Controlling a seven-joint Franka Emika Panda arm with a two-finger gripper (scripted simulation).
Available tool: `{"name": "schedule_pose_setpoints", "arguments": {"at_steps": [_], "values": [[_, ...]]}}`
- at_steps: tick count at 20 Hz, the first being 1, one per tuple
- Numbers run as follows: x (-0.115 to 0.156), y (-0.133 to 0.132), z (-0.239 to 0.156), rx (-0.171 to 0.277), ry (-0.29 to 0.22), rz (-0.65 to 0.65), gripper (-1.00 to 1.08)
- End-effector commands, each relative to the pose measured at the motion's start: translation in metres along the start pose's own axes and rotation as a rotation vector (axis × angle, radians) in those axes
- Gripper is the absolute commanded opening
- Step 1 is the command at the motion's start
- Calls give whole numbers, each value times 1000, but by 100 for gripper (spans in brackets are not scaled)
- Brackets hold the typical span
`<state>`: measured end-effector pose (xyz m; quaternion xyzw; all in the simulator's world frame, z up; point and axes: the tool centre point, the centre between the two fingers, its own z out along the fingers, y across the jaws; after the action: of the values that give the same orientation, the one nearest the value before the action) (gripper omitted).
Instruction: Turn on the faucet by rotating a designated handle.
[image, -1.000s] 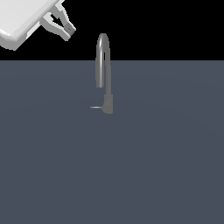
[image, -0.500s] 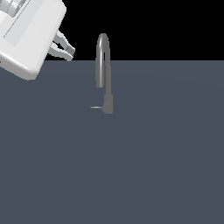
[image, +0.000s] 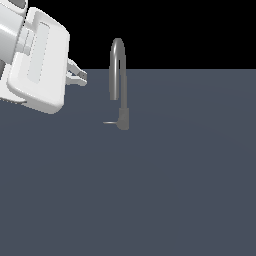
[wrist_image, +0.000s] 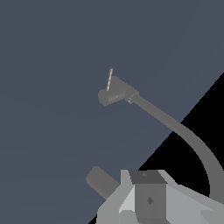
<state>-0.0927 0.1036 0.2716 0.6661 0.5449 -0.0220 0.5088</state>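
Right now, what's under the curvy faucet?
Under the faucet is only the flat dark grey surface. Its short base stands on it, and the thin handle pokes out sideways just above. No sink or bowl shows. Where the base meets the surface is in plain view.

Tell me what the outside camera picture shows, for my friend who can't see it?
A slim grey faucet stands on a dark grey surface, its thin handle pointing to the exterior view's left. The white robot's gripper hovers up left, not touching it.
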Motion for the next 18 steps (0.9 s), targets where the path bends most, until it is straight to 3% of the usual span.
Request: {"name": "schedule_pose_setpoints", "arguments": {"at_steps": [1, 18], "values": [[7, -2, 5, -39, -1, -38, -100], [52, -20, 45, -297, -17, -290, -100]]}}
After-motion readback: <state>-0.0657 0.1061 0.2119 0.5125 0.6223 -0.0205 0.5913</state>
